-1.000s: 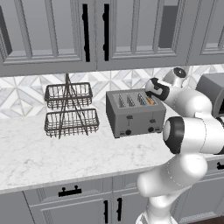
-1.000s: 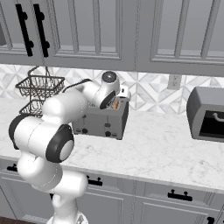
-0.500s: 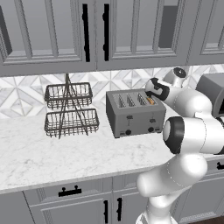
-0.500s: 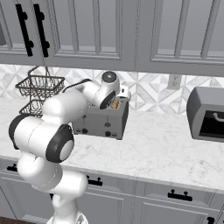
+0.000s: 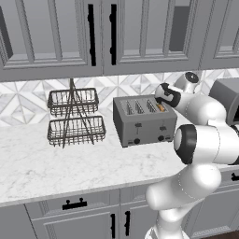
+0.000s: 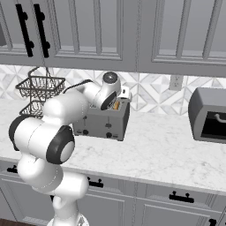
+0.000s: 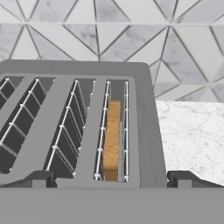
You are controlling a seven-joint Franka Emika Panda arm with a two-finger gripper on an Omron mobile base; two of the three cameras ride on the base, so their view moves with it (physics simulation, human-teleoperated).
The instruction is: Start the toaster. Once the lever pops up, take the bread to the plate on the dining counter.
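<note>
the gripper (image 7: 112,177) hovers wide open over the toaster (image 5: 144,122). the bread (image 7: 113,140) stands upright in the slot nearest the toaster's right end.

kitchen: cabinets (image 5: 56,32), toaster (image 5: 144,122)

A two-tier black wire basket (image 5: 74,116) stood on the marble worktop (image 5: 70,163), toward its left and close to the tiled backsplash (image 5: 28,100) of pale triangular marble pieces. Grey upper cabinets (image 5: 56,37) with long black handles hung above. Grey drawer fronts (image 5: 74,210) with short black pulls ran below the worktop's near edge. At the far right sat a darker grey rounded appliance (image 6: 209,115), and a wall outlet (image 6: 176,81) showed on the tiles just left of it.
</note>
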